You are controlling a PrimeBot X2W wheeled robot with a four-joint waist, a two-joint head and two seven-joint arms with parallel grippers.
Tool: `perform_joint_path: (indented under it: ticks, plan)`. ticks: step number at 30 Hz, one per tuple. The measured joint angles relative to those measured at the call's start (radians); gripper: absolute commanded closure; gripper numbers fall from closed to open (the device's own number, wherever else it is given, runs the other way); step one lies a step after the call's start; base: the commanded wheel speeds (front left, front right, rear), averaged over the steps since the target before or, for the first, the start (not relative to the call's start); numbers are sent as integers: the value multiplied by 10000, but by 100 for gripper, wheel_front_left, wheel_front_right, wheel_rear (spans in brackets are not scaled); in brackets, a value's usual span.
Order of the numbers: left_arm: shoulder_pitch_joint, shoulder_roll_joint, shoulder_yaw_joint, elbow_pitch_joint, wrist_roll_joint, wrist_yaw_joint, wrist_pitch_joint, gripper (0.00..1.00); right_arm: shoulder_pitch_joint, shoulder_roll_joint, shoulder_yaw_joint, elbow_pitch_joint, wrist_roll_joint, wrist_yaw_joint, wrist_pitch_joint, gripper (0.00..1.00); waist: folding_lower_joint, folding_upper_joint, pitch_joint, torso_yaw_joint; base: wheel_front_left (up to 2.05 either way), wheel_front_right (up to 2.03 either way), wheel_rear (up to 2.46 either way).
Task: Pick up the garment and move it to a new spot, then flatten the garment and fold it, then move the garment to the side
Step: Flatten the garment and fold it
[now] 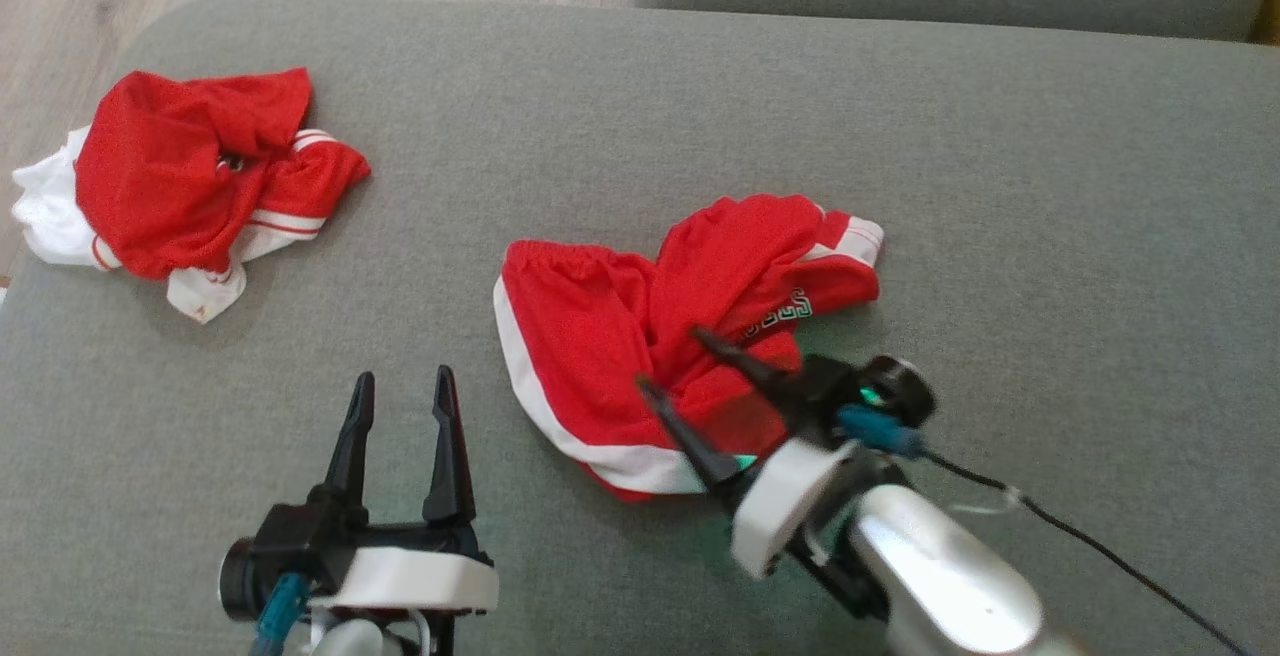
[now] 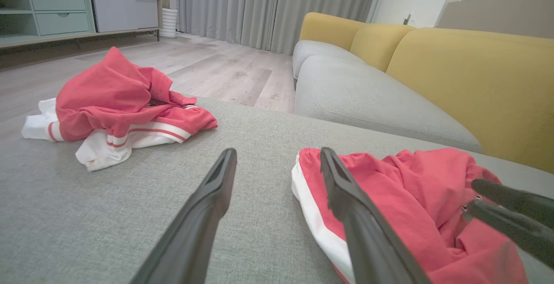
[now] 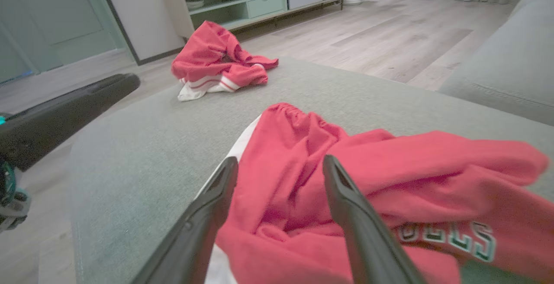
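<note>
The left hand (image 1: 404, 376) hovers wide open and empty over the grey sofa cushion (image 1: 1000, 186); the right hand (image 1: 668, 361), fingers spread, grips nothing above the crumpled red shorts (image 1: 590, 326) at mid-cushion. Flattening seems next: each hand must take an edge and pull the folds out. The shorts' white lettering (image 1: 785, 311) is half folded under, only partly readable.

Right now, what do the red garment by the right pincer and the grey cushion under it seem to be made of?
Red garment: probably thin synthetic sports knit, matte; it bunches in soft folds, with white trim and printed letters. Grey cushion: woven upholstery fabric, matte; a fine flecked weave shows close up.
</note>
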Motion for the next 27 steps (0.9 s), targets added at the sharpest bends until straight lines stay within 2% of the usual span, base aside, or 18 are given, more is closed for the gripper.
perform_joint_path:
  ticks: [5,8,13,19,20,21,22,23,27]
  plan:
    - [4,2,-4,4,23,0,0,0,859,2,-1906,-451,-487,0,38,0,0,0,-135,-130,0,0,0]
    - [8,6,-15,4,69,0,0,0,1261,4,-2650,-506,-813,0,355,0,0,0,-163,-144,0,0,0]
    - [8,10,-81,4,69,0,0,0,1412,46,-2817,-286,-859,0,930,0,0,0,-79,-63,0,0,0]
    - [0,10,-199,29,69,0,0,0,1100,63,-2533,748,-364,0,1438,0,1,0,104,180,0,0,0]
    - [-1,8,-221,44,69,2,0,0,1020,63,-2426,853,-259,0,1440,5,1,0,135,226,0,0,0]
    - [-1,8,-226,48,67,6,0,0,932,65,-2328,957,-148,0,1442,56,0,0,165,264,0,0,0]
    - [-1,8,-224,50,67,10,0,0,841,65,-2232,1028,-33,0,1440,73,0,0,195,293,0,0,0]
    - [-1,8,-222,50,67,10,0,0,753,65,-2153,1083,63,0,1434,100,1,0,221,312,0,0,0]
    - [-1,8,-199,48,67,13,0,0,500,69,-2322,1218,146,0,1101,100,1,0,270,278,0,0,0]
